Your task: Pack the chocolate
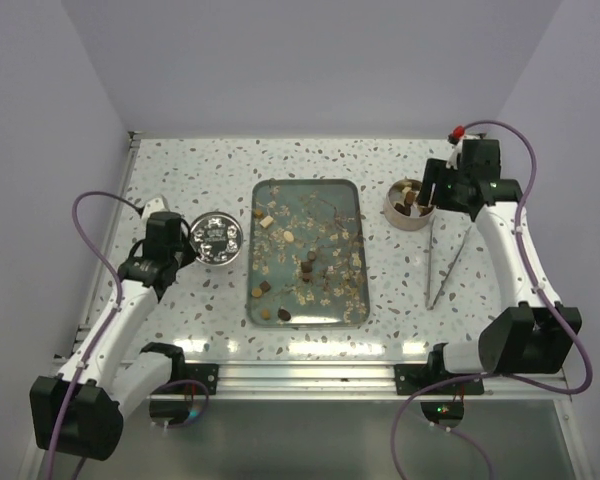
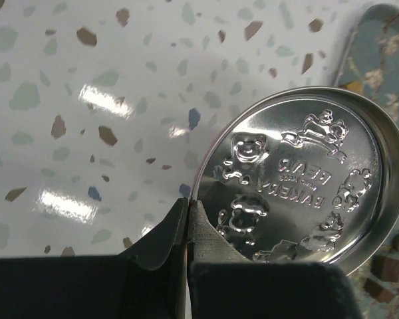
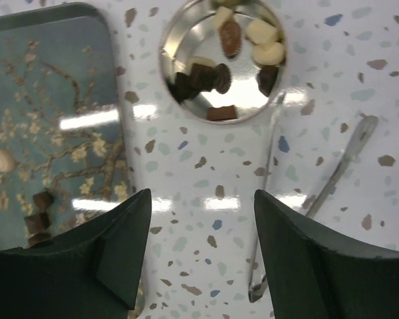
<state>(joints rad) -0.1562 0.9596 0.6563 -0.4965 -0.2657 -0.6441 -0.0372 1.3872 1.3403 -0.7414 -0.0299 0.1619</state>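
Two arms: lid pinched on the left, fingers apart on the right

From the top camera, we are looking at a speckled table [image 1: 180, 170] with a patterned tray [image 1: 320, 184] lying in the middle. The chocolate [image 1: 307, 267] is sitting in two places. Most pieces, dark and cream, are lying scattered over the tray among pale printed blossoms. A handful are resting in a round tin [image 1: 392, 210] to the right of the tray's far end. An embossed lid [image 1: 217, 238] is lying just left of the tray, and the left gripper [image 1: 188, 238] is meeting its left edge. The right gripper [image 1: 427, 195] is hanging by the tin's right side. Metal tongs [image 1: 442, 265] are lying on the table, nearer than the tin.

Through the left wrist camera, we are seeing the left gripper [image 2: 187, 212] with its fingers pressed together on the lid's rim, one finger outside and one inside. The lid [image 2: 299, 179] is showing raised bears and mirrored lettering. Past its right edge a brown cube of chocolate [image 2: 388, 266] is lying on the tray [image 2: 386, 40].

Through the right wrist camera, we are seeing the right gripper [image 3: 201, 196] with its fingers standing well apart, nothing between them, over bare table. Beyond them the tin [image 3: 193, 33] is holding dark and cream chocolate [image 3: 213, 78]. The tray [image 3: 66, 80] is lying to the left with a few more pieces, and the tongs [image 3: 339, 169] are lying to the right.
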